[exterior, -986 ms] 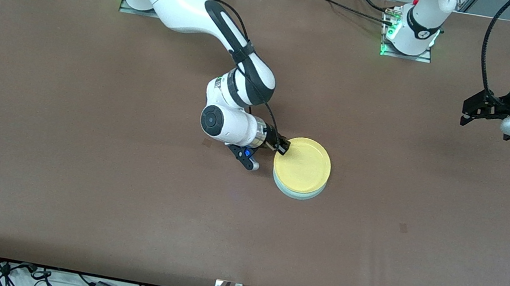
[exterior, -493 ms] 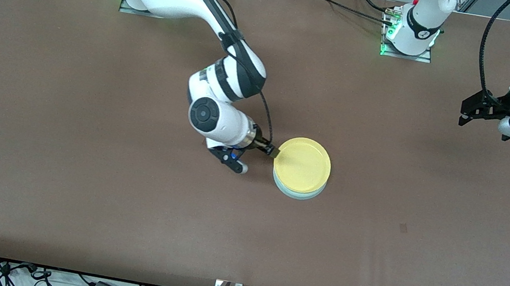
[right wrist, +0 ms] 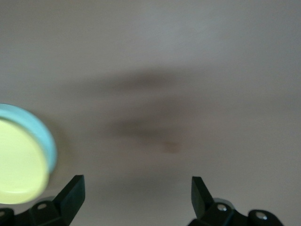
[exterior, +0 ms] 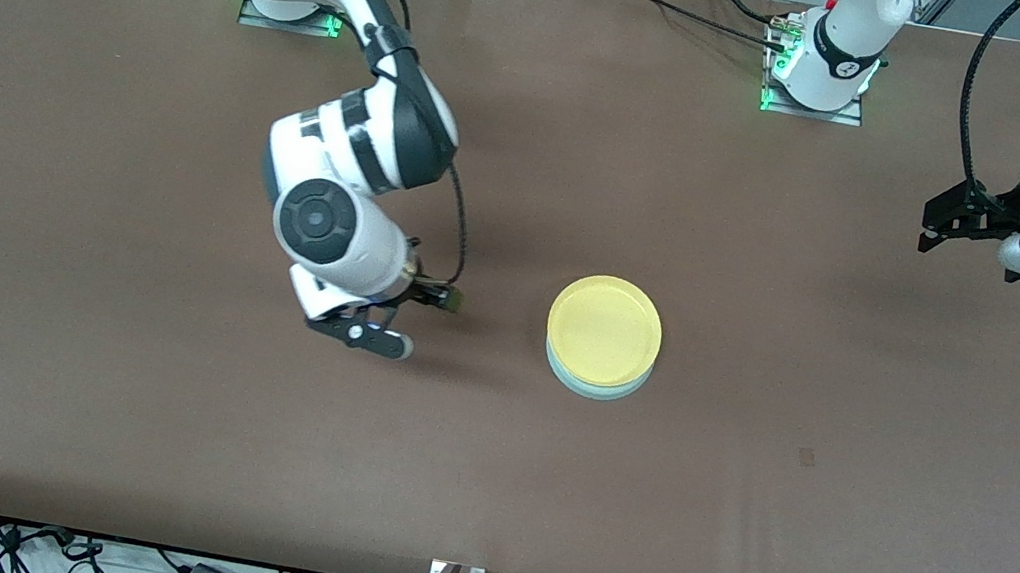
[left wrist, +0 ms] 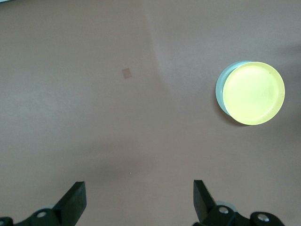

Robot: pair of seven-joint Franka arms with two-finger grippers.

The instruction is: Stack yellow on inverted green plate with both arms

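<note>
The yellow plate (exterior: pixel 605 329) lies stacked on the green plate (exterior: pixel 598 388), of which only the rim shows, in the middle of the table. My right gripper (exterior: pixel 440 297) is open and empty, well above the table beside the stack toward the right arm's end, apart from it. In the right wrist view its gripper (right wrist: pixel 135 193) stands wide, with the yellow plate (right wrist: pixel 19 162) and the green plate's rim (right wrist: pixel 41 132) at the edge. My left gripper (exterior: pixel 930 226) waits open and empty, high over the left arm's end. The left wrist view shows its gripper (left wrist: pixel 137 197) and the yellow plate (left wrist: pixel 254 92) on the green plate (left wrist: pixel 219 89).
The brown table mat (exterior: pixel 150 395) carries a small darker mark (exterior: pixel 806 457) nearer the front camera than the stack, also seen in the left wrist view (left wrist: pixel 126 72). Both arm bases (exterior: pixel 816 80) stand along the table's edge farthest from the front camera.
My right gripper has left the yellow plate's rim and drawn away toward the right arm's end of the table. The stacked plates stay put. The left arm has barely moved.
</note>
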